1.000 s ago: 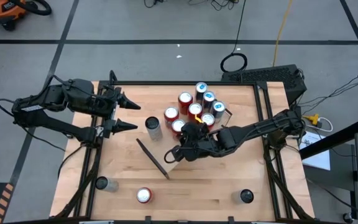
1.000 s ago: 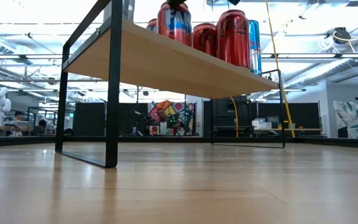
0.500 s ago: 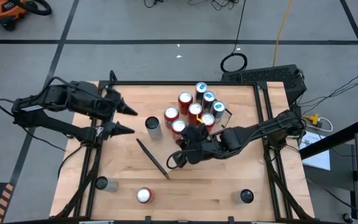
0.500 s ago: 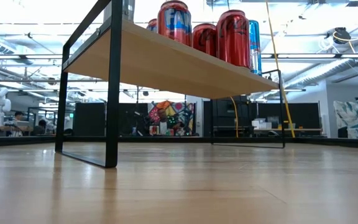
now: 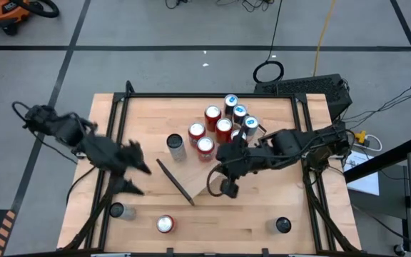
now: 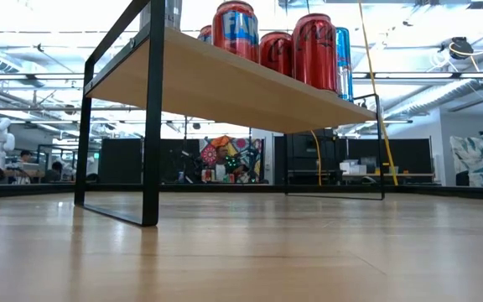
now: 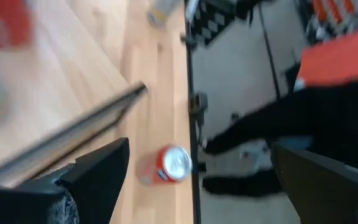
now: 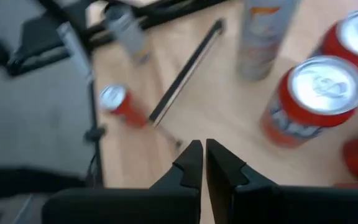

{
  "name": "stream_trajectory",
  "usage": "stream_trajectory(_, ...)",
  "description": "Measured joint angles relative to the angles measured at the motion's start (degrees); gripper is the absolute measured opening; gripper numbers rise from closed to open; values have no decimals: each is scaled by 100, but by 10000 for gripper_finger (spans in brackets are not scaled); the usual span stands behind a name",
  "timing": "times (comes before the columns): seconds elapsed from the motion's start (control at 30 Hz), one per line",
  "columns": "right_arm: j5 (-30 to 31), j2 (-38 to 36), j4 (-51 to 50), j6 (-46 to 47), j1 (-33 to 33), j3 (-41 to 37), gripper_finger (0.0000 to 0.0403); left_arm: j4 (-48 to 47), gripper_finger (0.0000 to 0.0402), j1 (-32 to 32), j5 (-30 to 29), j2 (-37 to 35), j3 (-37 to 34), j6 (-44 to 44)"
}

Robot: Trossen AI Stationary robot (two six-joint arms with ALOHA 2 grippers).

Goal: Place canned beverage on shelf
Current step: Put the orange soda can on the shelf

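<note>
High view shows us the shelf [image 5: 212,160] at mid-table with a cluster of cans [image 5: 223,121] on its far right part and a grey can [image 5: 176,148] to their left. Our right gripper [image 5: 228,187], fingers shut and empty, has pulled back toward the near side from the red can [image 5: 205,145] it stood over a second ago. Our left gripper [image 5: 133,177], fingers spread wide, has swung nearer, toward the loose red can [image 5: 165,224] on the table; we judge that one is next.

Blurring into a smear in the high view: left gripper [image 5: 135,178]. Smearing too in the left wrist view: red can [image 7: 165,165] on the counter [image 7: 160,93]. Hiding the shelf's [image 6: 225,84] top surface from the low view.
</note>
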Motion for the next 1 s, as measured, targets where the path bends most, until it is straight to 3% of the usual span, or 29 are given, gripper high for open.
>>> stream_trajectory(0.17,-914,-55,-491,-609,7,210,0,-6,393,-619,-117,671,0,-466)
stream_trajectory(0.37,-1542,-202,-933,-1338,3,215,0,-8,393,-780,58,1404,0,-1733)
stream_trajectory(0.53,-1598,-203,-1265,-1878,3,215,0,31,393,-890,325,1848,-4,-2511)
stream_trajectory(0.73,-1586,-203,-1343,-1872,3,215,0,109,393,-1033,287,2088,-4,-2678)
stream_trajectory(1.0,-1559,-203,-1189,-936,5,215,0,297,393,-1420,-610,2092,-4,-2376)
